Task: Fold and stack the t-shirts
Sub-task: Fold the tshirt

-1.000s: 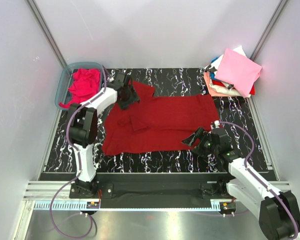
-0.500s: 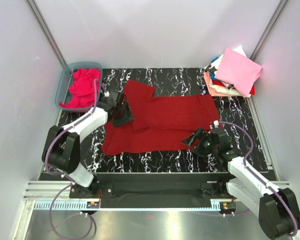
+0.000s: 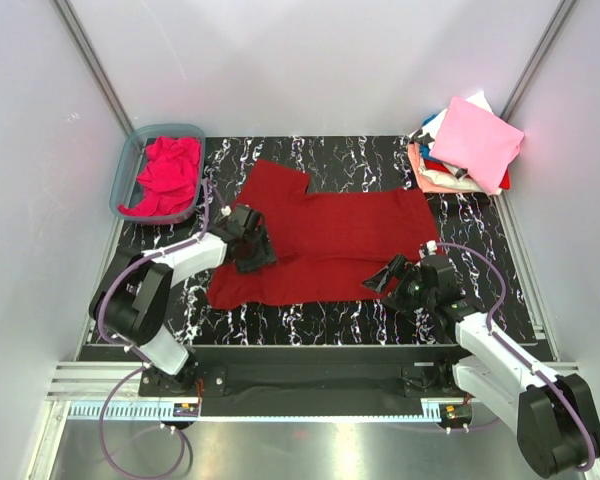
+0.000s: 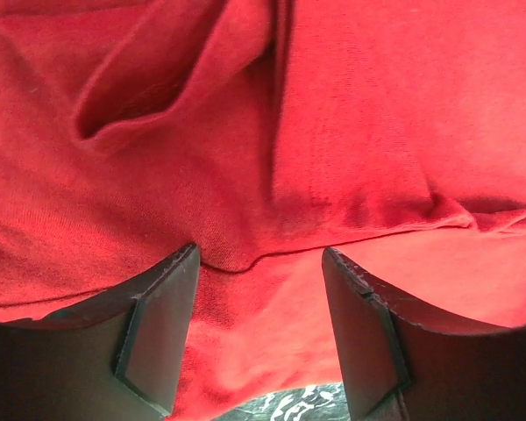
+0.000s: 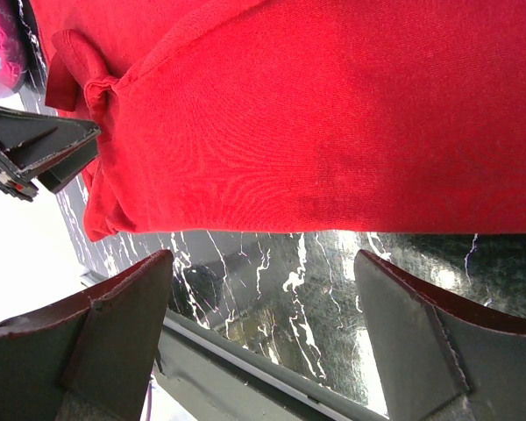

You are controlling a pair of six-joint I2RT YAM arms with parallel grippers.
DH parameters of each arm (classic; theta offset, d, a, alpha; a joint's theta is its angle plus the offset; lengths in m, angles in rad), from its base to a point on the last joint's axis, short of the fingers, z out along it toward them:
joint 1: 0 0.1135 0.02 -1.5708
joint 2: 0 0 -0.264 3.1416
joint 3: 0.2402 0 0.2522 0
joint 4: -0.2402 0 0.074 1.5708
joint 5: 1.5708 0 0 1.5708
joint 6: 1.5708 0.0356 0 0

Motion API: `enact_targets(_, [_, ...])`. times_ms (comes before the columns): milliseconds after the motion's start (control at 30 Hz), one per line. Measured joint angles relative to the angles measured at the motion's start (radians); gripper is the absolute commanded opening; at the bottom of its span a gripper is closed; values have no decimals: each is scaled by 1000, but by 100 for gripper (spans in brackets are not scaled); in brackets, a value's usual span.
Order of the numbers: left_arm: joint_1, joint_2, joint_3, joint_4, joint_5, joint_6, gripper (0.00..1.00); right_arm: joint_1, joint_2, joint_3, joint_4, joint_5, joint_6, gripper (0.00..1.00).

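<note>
A dark crimson red t-shirt [image 3: 330, 240] lies spread on the black marbled table [image 3: 310, 320]. My left gripper [image 3: 258, 255] is low over the shirt's left part, by the folded-in sleeve. In the left wrist view it [image 4: 259, 263] is open, with red cloth [image 4: 351, 132] beneath and ahead and nothing between the pads. My right gripper [image 3: 385, 277] is open over bare table at the shirt's front right hem; the right wrist view shows it [image 5: 263, 263] just short of that hem [image 5: 316, 140]. A magenta-pink shirt [image 3: 167, 172] lies bunched in the tub. Folded shirts [image 3: 472, 143] are stacked at the back right, a pale pink one on top.
A translucent blue-grey tub [image 3: 127, 172] stands at the back left corner. The stack overhangs the table's back right corner. Grey walls close in the left, back and right. The table's front edge [image 5: 272, 364] runs just below my right gripper.
My left arm has swung from the back left near the tub toward the front, onto the shirt's left part, and the shirt's left side lies flatter. The right arm has barely moved.
</note>
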State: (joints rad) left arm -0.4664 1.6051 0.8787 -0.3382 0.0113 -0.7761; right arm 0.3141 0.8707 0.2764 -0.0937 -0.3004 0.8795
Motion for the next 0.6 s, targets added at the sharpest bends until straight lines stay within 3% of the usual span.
enact_targets(300, [-20,43,81,-27,-17,-2,60,0,15,0,1,-1,0,92])
enact_targets(600, [-48,-20,128,-166,-163,24,59,0,26,0,4,-1,0,91])
